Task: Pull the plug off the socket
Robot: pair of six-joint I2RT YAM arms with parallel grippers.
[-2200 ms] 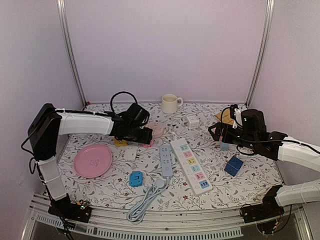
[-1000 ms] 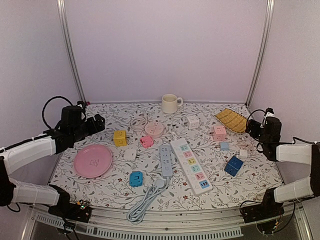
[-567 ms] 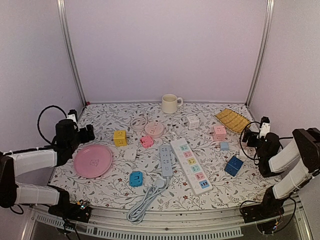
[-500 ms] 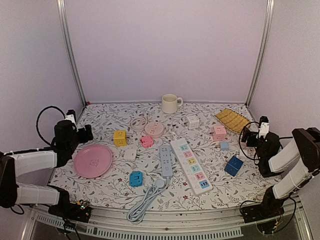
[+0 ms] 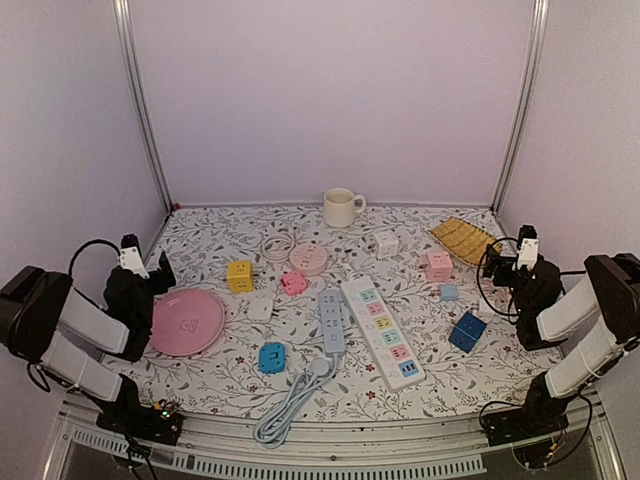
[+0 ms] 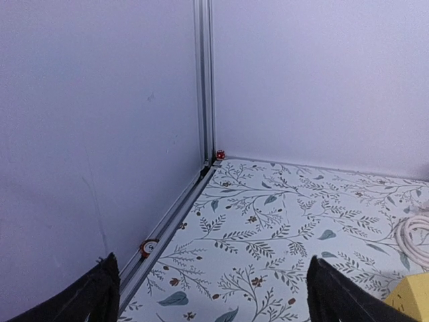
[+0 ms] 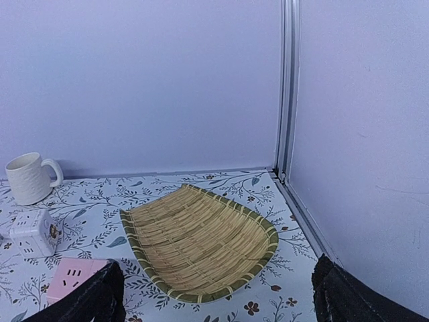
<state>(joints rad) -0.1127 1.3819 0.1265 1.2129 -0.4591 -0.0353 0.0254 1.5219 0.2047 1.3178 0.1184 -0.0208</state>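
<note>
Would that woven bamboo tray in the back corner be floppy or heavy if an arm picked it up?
The woven bamboo tray looks thin, so it is probably light. Its bound rim holds a shallow dish shape, so it is likely fairly stiff. Lying flat, it should slide, not roll.

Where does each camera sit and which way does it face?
Top external: above and behind the arms, looking down at the table; left arm, right arm at the sides.
Left wrist: faces the back-left corner; open left tool at bottom.
Right wrist: faces the back-right corner, woven tray, mug; open right tool at bottom.
Shared: top and right wrist both show woven tray and mug.
</note>
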